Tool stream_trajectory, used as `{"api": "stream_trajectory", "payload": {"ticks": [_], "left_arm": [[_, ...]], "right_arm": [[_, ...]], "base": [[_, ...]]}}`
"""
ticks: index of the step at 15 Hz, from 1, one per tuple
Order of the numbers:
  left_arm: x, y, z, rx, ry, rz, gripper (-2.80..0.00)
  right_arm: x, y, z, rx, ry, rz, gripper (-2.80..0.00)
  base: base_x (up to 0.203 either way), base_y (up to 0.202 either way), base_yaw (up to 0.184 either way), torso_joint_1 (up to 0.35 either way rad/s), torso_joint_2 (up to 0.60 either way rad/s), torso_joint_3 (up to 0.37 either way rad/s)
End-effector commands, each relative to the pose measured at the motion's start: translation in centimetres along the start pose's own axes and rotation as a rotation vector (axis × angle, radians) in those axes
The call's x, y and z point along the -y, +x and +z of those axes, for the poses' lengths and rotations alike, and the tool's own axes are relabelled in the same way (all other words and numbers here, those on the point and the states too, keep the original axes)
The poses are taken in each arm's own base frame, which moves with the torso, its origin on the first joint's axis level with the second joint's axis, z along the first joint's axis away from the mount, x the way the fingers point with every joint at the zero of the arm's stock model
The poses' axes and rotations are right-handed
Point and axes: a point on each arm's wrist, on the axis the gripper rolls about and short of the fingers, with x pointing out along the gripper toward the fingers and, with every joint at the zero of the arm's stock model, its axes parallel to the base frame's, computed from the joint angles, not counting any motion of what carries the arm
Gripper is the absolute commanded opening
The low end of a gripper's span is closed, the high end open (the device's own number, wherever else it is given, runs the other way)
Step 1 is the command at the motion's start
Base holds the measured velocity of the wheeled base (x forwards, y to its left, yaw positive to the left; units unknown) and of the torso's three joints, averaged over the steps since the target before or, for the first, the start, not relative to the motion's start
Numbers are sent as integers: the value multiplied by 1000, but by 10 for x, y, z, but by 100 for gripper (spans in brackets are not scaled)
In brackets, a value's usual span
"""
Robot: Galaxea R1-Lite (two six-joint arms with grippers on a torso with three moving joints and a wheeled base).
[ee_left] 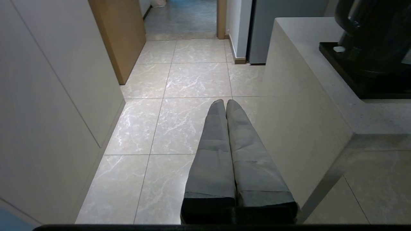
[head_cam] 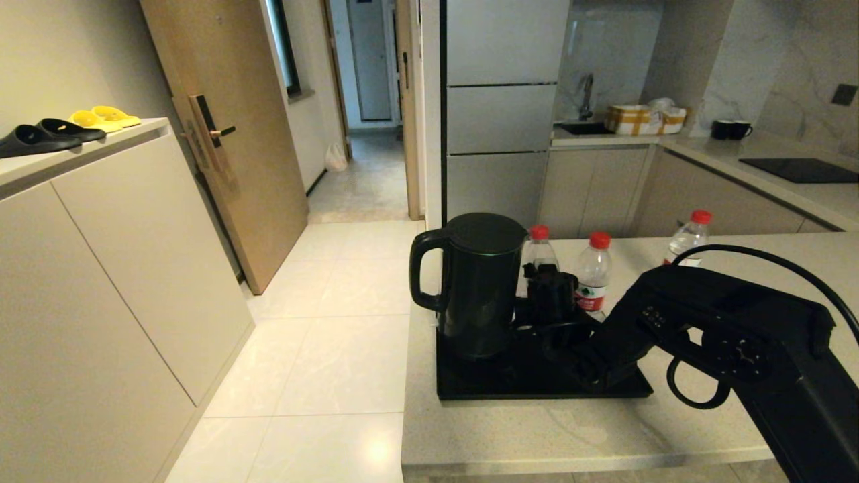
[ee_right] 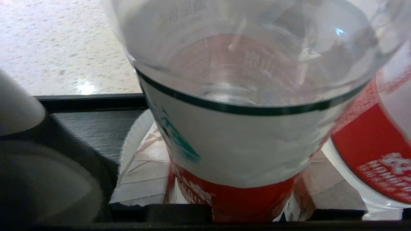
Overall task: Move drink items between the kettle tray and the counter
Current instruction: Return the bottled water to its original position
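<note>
A red-capped water bottle on the black tray, just right of the kettle, is being met by the right gripper, grip unclear, while the left gripper is being held closed over the floor.

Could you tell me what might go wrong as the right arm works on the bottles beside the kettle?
1. The right gripper sits tight between the kettle and two upright water bottles on the kettle tray; a sideways move could topple the neighbouring one.
2. The bottles stand on loose paper coasters, which might slide or lift along.
3. The arm's cable loops close to the third bottle on the counter and might brush it.
</note>
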Motion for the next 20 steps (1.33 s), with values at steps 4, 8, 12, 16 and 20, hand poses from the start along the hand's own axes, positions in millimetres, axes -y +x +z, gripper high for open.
{"api": "stream_trajectory", "payload": {"ticks": [4,8,12,16,20], "left_arm": [[0,0,0,-2,0,1,-280],[0,0,0,-2,0,1,-280],[0,0,0,-2,0,1,-280],[0,0,0,-2,0,2,-280],[0,0,0,-2,0,2,-280]], "right_arm": [[3,0,2,5,7,6,-280],[3,1,0,1,5,4,-280],[3,0,6,16,33,5,-280],[4,-3,9,14,29,0,0],[3,-5,12,26,41,10,0]], "base": [[0,0,0,0,0,0],[0,0,0,0,0,0],[0,0,0,0,0,0],[0,0,0,0,0,0],[0,0,0,0,0,0]]}}
